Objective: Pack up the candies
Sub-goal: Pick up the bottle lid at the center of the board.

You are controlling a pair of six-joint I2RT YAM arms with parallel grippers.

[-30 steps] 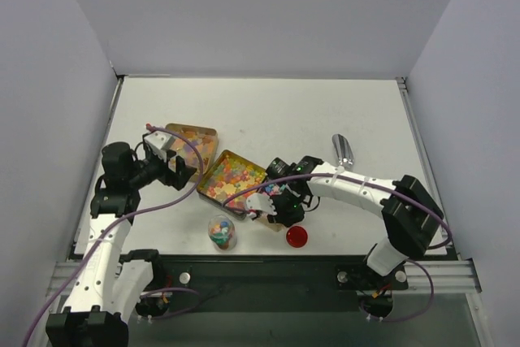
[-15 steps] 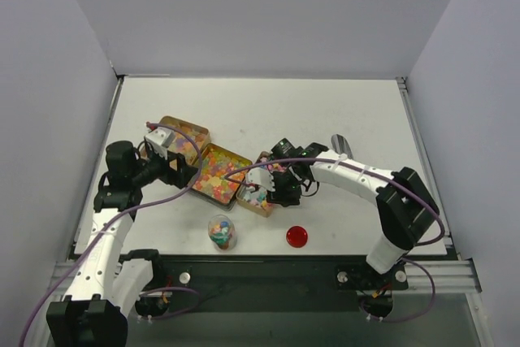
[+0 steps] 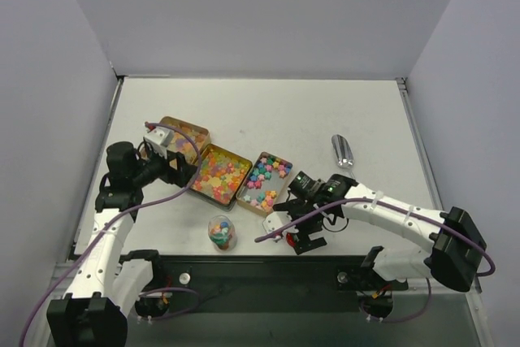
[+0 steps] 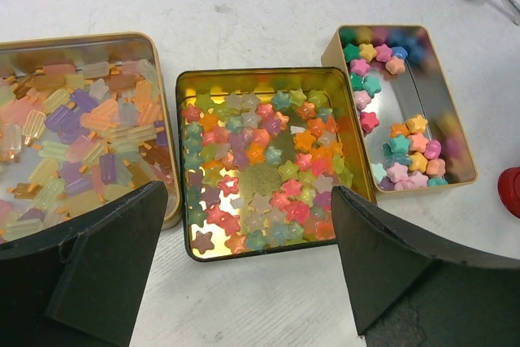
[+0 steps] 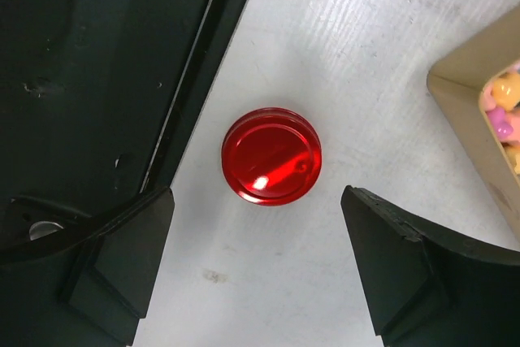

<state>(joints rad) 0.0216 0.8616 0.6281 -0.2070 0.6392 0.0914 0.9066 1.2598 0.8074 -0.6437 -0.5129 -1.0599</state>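
Wide-open right pincer (image 5: 260, 262) at the lower centre of the overhead view, black fingers (image 5: 122, 258) spread to either side of a flat round red plastic lid (image 5: 271, 156), gripping nothing. Right arm (image 3: 390, 210) stretched low along the bottom edge of the white table (image 3: 268, 111), elbow at lower right, wrist pointing down at the lid. Equally wide and empty, left pincer (image 4: 252, 266) poised over the near edge of a gold rectangular tin (image 4: 268, 75) at mid-frame. Left arm (image 3: 101, 249) rising from the lower left, forearm angled toward the tins. Tiny multicoloured candies (image 4: 244, 152): star-shaped ones filling the gold tin and partly covering a second shallow tin (image 4: 335, 46) just right of it, pastel lolly-shaped ones in a third tin (image 4: 73, 45) just left. More in a small clear jar (image 3: 221, 232) below the tins. Silver metal scoop (image 3: 343, 150) well apart at the right.
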